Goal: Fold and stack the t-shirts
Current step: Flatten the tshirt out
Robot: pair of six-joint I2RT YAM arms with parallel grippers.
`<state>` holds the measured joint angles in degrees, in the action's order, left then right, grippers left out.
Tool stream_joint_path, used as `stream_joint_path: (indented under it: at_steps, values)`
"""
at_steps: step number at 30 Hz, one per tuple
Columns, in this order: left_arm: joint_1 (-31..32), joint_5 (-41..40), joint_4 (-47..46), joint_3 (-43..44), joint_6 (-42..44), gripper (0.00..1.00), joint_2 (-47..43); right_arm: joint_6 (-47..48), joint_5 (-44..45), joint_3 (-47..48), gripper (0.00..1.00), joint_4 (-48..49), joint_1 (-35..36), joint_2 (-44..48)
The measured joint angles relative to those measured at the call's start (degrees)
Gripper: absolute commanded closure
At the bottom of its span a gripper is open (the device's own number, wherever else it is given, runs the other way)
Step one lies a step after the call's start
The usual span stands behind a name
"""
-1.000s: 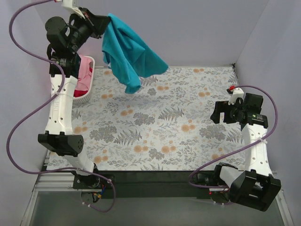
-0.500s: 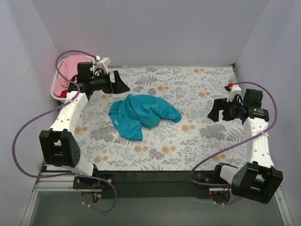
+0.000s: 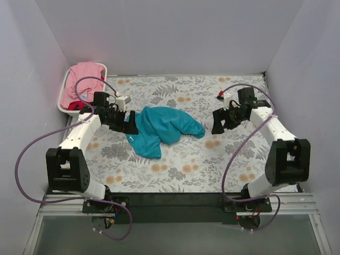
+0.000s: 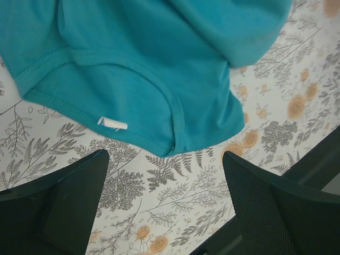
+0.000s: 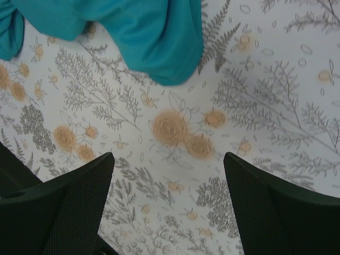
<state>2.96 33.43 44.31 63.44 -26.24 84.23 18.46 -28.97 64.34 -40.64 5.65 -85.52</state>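
The teal t-shirt point(image 3: 162, 127) lies unfolded in a rumpled heap on the bench point(image 3: 239, 159), left of its middle, with one lobe reaching right and another trailing toward the near edge. The left wrist view shows its stitched hem and a small white label point(image 4: 112, 124) at the fabric's edge.

Three shirts are in view: the teal one, a pink t-shirt point(image 3: 85, 74) and a red t-shirt point(image 3: 73, 108), of which only a sliver shows. One white basket point(image 3: 62, 95) stands at the far left corner. The pink shirt is piled on top in it, and the red peeks out at its near end.

The left fingers point(image 4: 58, 207) are spread wide and hold nothing, just beside the teal shirt's left edge. The right fingers point(image 5: 276, 207) are likewise released and empty, near the shirt's right end but apart from it.
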Motion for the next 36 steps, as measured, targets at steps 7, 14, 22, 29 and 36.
stream_joint_path:
  at_steps: [7,14,22,29,36]
  values:
    - [-0.44,-6.14,0.04,1.81,0.44,0.14,8.81,-1.31,3.50,15.41,0.12,0.70,7.58,-16.65]
    - [-2.62,-9.57,0.26,11.78,0.00,0.16,18.16,-2.38,6.05,28.83,0.13,1.18,11.15,-30.12]
    - [-2.86,-10.51,-1.90,22.32,-1.09,0.21,26.97,-3.85,7.98,40.65,0.16,0.94,13.57,-40.28]
    - [-2.84,-10.56,-2.51,23.39,-2.40,0.23,32.65,-4.72,9.16,46.99,0.15,1.44,16.33,-45.90]
    - [-2.36,-10.54,-3.06,23.23,-3.61,0.33,32.79,-4.87,7.96,46.99,0.37,1.18,18.38,-47.95]
